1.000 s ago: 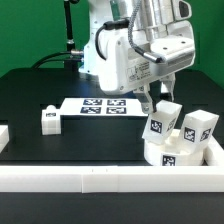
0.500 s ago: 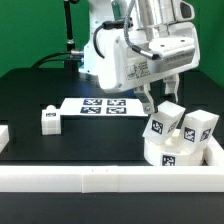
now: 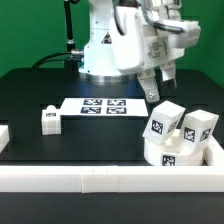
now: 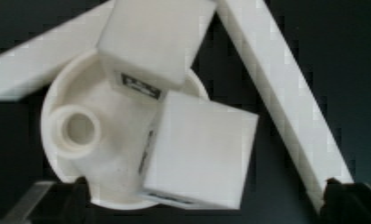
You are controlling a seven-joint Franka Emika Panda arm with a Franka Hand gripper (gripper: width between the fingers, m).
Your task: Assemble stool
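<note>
The round white stool seat (image 3: pixel 168 154) lies at the exterior view's right, by the corner of the border rails. Two blocky white tagged legs (image 3: pixel 160 122) (image 3: pixel 198 128) stand on it, both tilted. A third leg (image 3: pixel 48 119) lies alone on the black table at the left. My gripper (image 3: pixel 157 82) hangs open and empty above and behind the seat, touching nothing. In the wrist view the seat (image 4: pixel 84 95) shows an open socket (image 4: pixel 75 126). The two legs (image 4: pixel 155 40) (image 4: pixel 200 150) rest across it. The gripper (image 4: pixel 196 206) has its dark fingers (image 4: pixel 65 200) wide apart.
The marker board (image 3: pixel 105 105) lies flat behind the middle of the table. White border rails run along the front (image 3: pixel 100 179) and the right (image 3: pixel 216 150); one also shows in the wrist view (image 4: pixel 280 90). The robot's base (image 3: pixel 100 55) stands at the back.
The gripper has risen and drawn back from just beside the legs on the seat, and the wrist has swung toward the exterior view's right. The stool parts have not moved.
</note>
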